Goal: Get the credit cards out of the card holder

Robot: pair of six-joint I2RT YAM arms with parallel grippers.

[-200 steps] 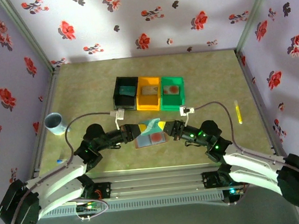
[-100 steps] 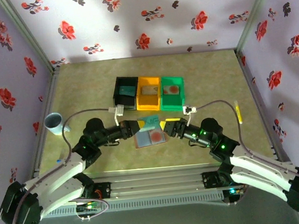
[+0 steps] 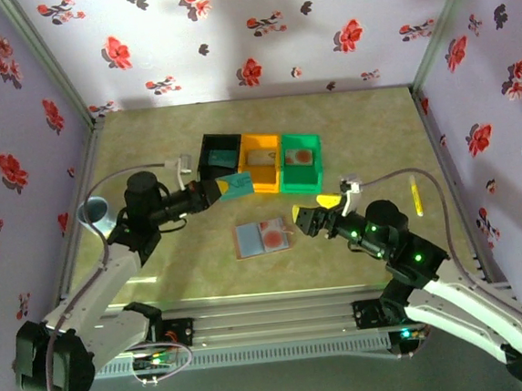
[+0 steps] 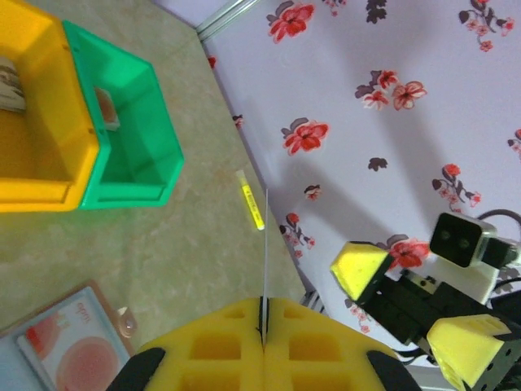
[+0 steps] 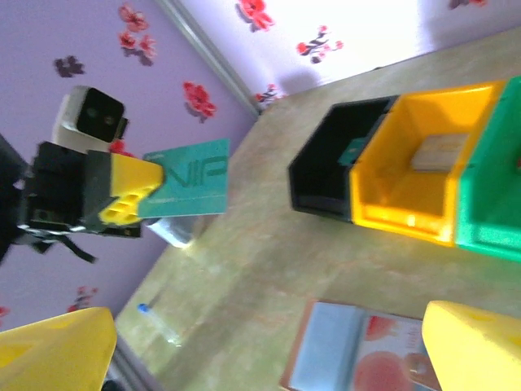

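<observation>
On the worktop just ahead of our bases the card holder (image 3: 263, 238) lies open, its pale card (image 3: 272, 239) with the orange-red spot not yet pulled, so we judge the task half done. Our right gripper (image 3: 315, 207) stands wide open and empty just beside it. Farther out, our left gripper (image 3: 217, 191) is clamped on the teal-green card (image 3: 237, 185) near the black bin (image 3: 218, 159). From the left wrist that card is a thin edge-on line; the right wrist shows its face, lettered VIP.

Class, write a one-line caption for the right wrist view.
Left gripper holds the teal card near the black bin; the holder lies open below.
</observation>
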